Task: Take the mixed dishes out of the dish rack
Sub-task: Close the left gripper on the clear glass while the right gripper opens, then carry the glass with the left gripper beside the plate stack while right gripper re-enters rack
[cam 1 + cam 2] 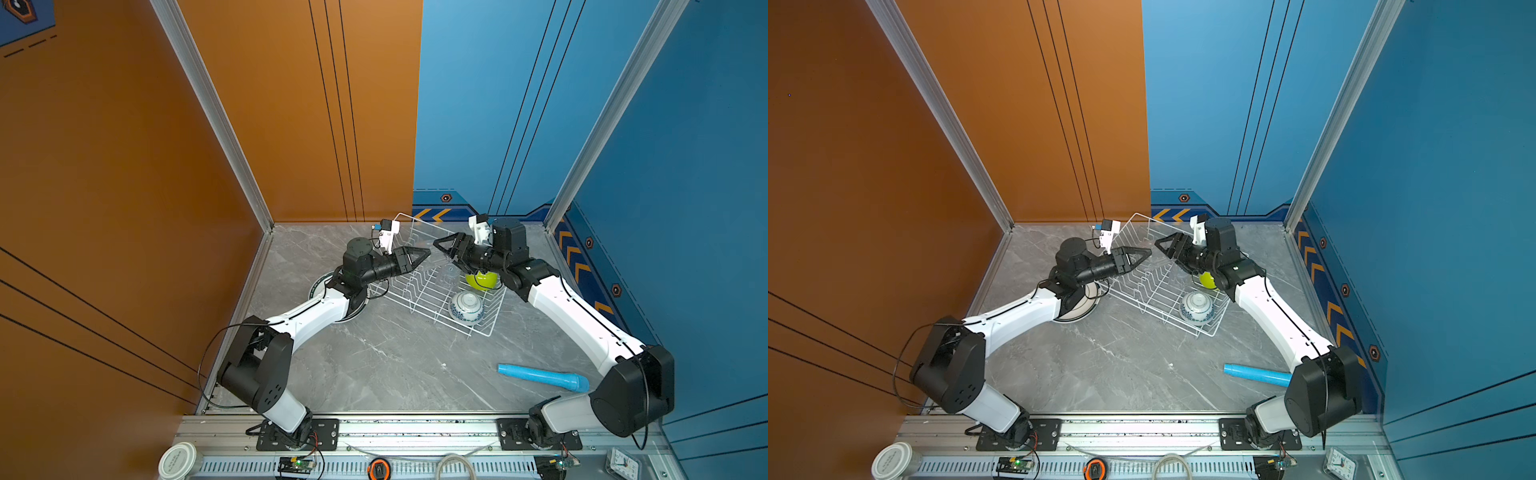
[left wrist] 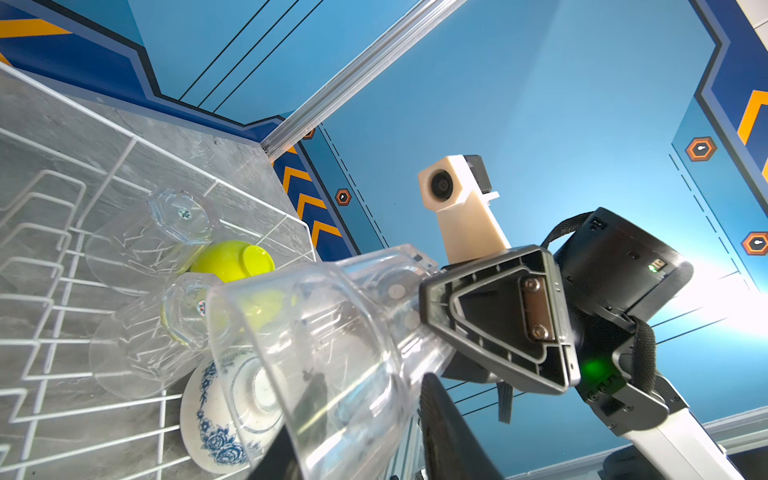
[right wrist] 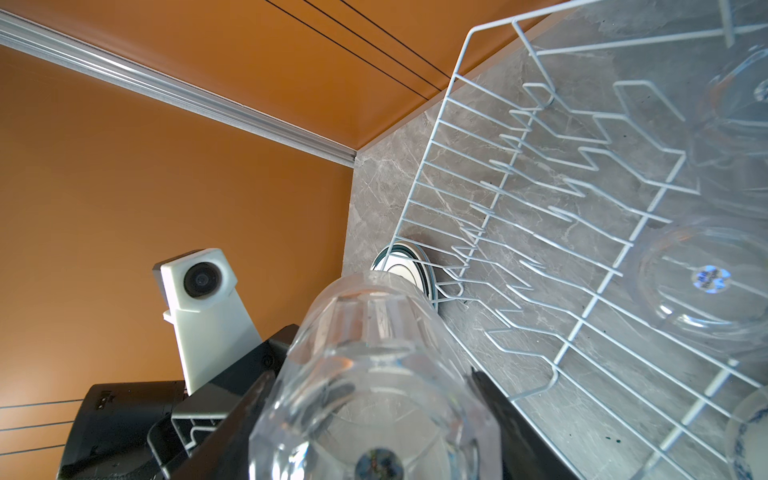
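Observation:
A clear glass cup (image 2: pixel 332 332) (image 3: pixel 365 374) hangs above the white wire dish rack (image 1: pixel 486 332) (image 1: pixel 1208 332) between both grippers. My right gripper (image 1: pixel 438 246) (image 3: pixel 374 424) is shut on its base. My left gripper (image 1: pixel 428 252) (image 2: pixel 361 457) meets it from the opposite side, fingers part open around one wall at the cup's mouth. In the rack lie a lime-green bowl (image 1: pixel 482 280) (image 2: pixel 232 259), a white-and-blue patterned bowl (image 1: pixel 466 306) (image 2: pixel 208 415) and two more glass cups (image 2: pixel 166 232) (image 2: pixel 145 345). The held cup barely shows in both top views.
A dark-rimmed white plate (image 1: pixel 1079 316) (image 3: pixel 405 266) lies on the grey table left of the rack, partly under my left arm. A light blue tube (image 1: pixel 540 376) lies near the front right. Walls enclose the table on three sides.

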You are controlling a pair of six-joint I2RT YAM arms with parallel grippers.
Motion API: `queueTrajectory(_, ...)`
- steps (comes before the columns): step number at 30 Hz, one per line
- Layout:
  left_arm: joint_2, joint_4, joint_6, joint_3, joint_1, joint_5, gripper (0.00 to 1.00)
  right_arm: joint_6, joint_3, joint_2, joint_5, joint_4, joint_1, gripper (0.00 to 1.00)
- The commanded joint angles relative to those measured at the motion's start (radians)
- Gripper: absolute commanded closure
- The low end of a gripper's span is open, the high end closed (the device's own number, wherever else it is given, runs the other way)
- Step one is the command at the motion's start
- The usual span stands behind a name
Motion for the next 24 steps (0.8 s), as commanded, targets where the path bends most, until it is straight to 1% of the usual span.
queueTrajectory(1, 0.007, 0.048, 0.022, 0.039, -0.03, 0.044, 0.59, -0.01, 0.034, 0.017, -0.076, 0.017, 0.053, 0.65)
queueTrajectory(3, 0.007, 0.048, 0.029, 0.046, -0.035, 0.054, 0.6, -0.01, 0.041, 0.025, -0.082, 0.016, 0.058, 0.65)
queueTrajectory(7, 0.006, 0.048, 0.028, 0.051, -0.038, 0.063, 0.7, -0.013, 0.042, 0.028, -0.08, 0.016, 0.062, 0.65)
queueTrajectory(9, 0.001, 0.048, 0.029, 0.049, -0.037, 0.063, 0.84, -0.013, 0.04, 0.029, -0.077, 0.015, 0.06, 0.64)
queueTrajectory(10, -0.002, 0.048, 0.029, 0.045, -0.036, 0.061, 0.93, -0.012, 0.037, 0.029, -0.076, 0.015, 0.06, 0.64)
queueTrajectory(11, -0.005, 0.048, 0.029, 0.041, -0.035, 0.055, 0.95, -0.013, 0.035, 0.029, -0.072, 0.016, 0.058, 0.64)
queueTrajectory(14, -0.016, 0.048, 0.027, 0.029, -0.029, 0.043, 0.96, -0.007, 0.023, 0.027, -0.067, 0.017, 0.056, 0.64)
queueTrajectory(16, -0.026, 0.048, 0.023, 0.018, -0.023, 0.028, 0.99, -0.006, 0.016, 0.024, -0.066, 0.017, 0.054, 0.62)
queueTrajectory(17, -0.03, 0.048, 0.02, 0.013, -0.021, 0.022, 1.0, -0.006, 0.014, 0.021, -0.065, 0.018, 0.054, 0.6)
queueTrajectory(19, -0.036, 0.044, 0.016, 0.007, -0.014, 0.013, 1.0, -0.006, 0.01, 0.014, -0.06, 0.017, 0.054, 0.54)
queueTrajectory(21, -0.037, 0.018, 0.016, 0.006, -0.006, -0.002, 1.0, -0.005, 0.007, 0.006, -0.055, 0.017, 0.052, 0.5)
queueTrajectory(24, -0.042, -0.026, 0.024, 0.004, 0.002, -0.019, 1.0, -0.005, 0.0, -0.003, -0.049, 0.017, 0.048, 0.36)
